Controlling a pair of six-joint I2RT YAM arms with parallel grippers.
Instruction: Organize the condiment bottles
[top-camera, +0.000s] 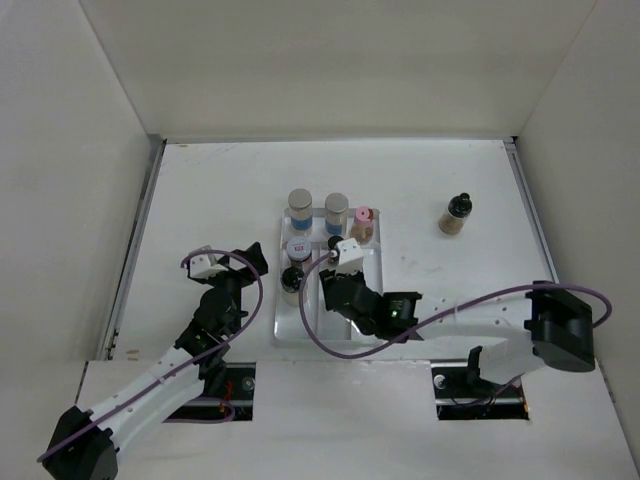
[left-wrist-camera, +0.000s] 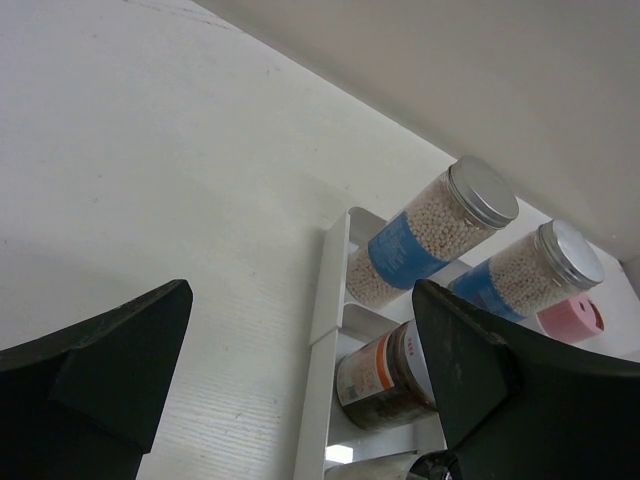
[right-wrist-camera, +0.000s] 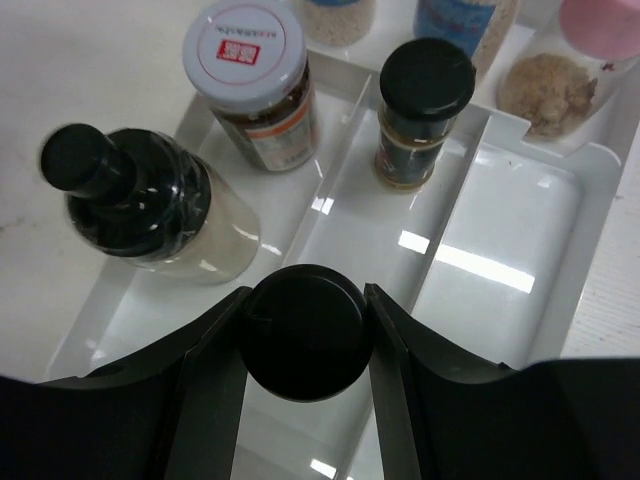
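A white divided tray (top-camera: 372, 300) holds several condiment bottles. Two grey-lidded jars with blue labels (top-camera: 300, 206) (top-camera: 336, 210) and a pink-capped bottle (top-camera: 363, 221) stand in its far row. A white-lidded jar (right-wrist-camera: 245, 60), a round-shouldered black-capped bottle (right-wrist-camera: 125, 205) and a small black-capped bottle (right-wrist-camera: 425, 110) stand nearer. My right gripper (right-wrist-camera: 305, 300) is over the tray's middle lane, shut on the cap of another black-capped bottle (right-wrist-camera: 305, 335). My left gripper (left-wrist-camera: 300, 295) is open and empty just left of the tray. One black-capped bottle (top-camera: 457, 214) stands alone on the table at the right.
The tray's left rim (left-wrist-camera: 325, 350) lies between my left fingers, with the grey-lidded jars (left-wrist-camera: 435, 235) beyond it. White walls close in the table on three sides. The right arm's cable loops across the tray's near end (top-camera: 330, 345).
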